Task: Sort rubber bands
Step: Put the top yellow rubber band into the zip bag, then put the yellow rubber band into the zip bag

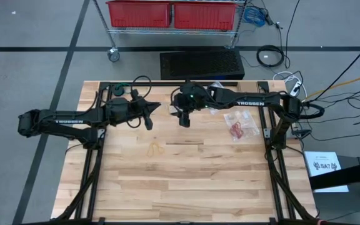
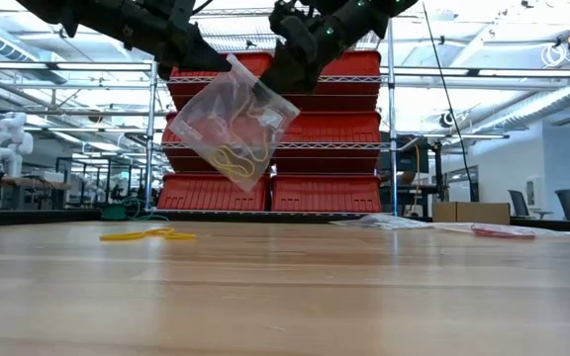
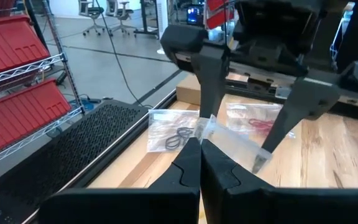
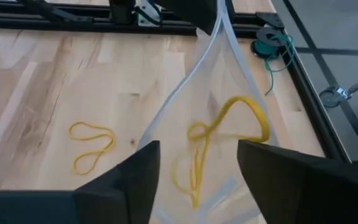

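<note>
A clear plastic bag [image 2: 228, 127] with yellow rubber bands [image 4: 219, 140] inside hangs above the middle of the table's far half. My left gripper [image 1: 150, 117] is shut on the bag's top corner. My right gripper [image 1: 184, 119] is open, with one finger [image 4: 135, 180] on either side of the bag's open upper part. One more yellow rubber band [image 1: 155, 149] lies flat on the wood below. My left gripper pinches the bag's top corner [image 3: 204, 127], at its white closure strip, between its two fingertips. The fingers come nearly level from the table's left side. The bag hangs below them, tilted on its corner and clear of the table. Whether my right gripper's fingers touch the bag, I cannot tell.
A clear bag with red bands [image 1: 235, 130] lies on the table's right part, and one with black bands [image 3: 178, 135] beside it. A green cable coil [image 4: 268, 43] lies at the far left. Red bins [image 1: 170, 14] stand on a rack beyond the far edge.
</note>
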Motion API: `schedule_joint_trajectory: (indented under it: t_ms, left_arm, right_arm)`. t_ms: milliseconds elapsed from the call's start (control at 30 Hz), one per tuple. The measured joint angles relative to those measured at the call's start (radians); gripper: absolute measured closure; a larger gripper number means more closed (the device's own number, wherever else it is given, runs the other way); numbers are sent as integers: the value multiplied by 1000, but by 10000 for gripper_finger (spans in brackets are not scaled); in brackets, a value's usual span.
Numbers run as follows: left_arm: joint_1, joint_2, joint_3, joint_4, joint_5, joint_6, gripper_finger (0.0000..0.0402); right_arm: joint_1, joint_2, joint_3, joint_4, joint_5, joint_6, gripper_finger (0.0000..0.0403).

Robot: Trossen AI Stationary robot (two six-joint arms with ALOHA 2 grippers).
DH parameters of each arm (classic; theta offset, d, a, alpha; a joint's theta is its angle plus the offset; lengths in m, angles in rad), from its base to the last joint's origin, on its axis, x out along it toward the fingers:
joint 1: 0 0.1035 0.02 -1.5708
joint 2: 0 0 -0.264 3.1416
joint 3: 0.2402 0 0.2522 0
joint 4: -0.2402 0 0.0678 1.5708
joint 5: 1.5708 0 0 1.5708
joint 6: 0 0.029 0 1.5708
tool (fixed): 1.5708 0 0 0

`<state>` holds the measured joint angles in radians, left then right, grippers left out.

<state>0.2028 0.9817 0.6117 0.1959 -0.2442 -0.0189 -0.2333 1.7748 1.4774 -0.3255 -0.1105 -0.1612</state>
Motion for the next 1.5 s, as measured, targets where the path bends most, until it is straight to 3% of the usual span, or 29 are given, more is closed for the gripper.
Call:
schedule_joint_trajectory:
  t_ms: [300,433,567,733,1033,1300,1367,1500]
  left_arm:
    - [1,0,0,-1,-13,3,402]
    - [0,0,0,-17,-80,10,402]
    - [1,-29,0,-103,-199,11,402]
    - [1,-109,-40,-119,-206,1,402]
    - [-2,-290,-155,-101,-171,-36,402]
    - [-2,-402,-199,-137,-129,-37,402]
    - [-2,-430,-200,-163,-127,-32,402]
    - [-2,-484,-200,-200,-124,-17,402]
  right_arm:
    - [0,0,141,-188,0,0,185]
    - [0,-1,193,-241,-2,-4,183]
    - [-6,-1,202,-384,-131,-16,183]
    - [-9,-1,139,-469,-241,-18,194]
    - [85,49,-74,-63,-249,161,215]
    - [188,235,-82,334,-235,280,224]
    - [183,267,-81,395,-182,342,223]
    - [183,320,-79,414,21,427,224]
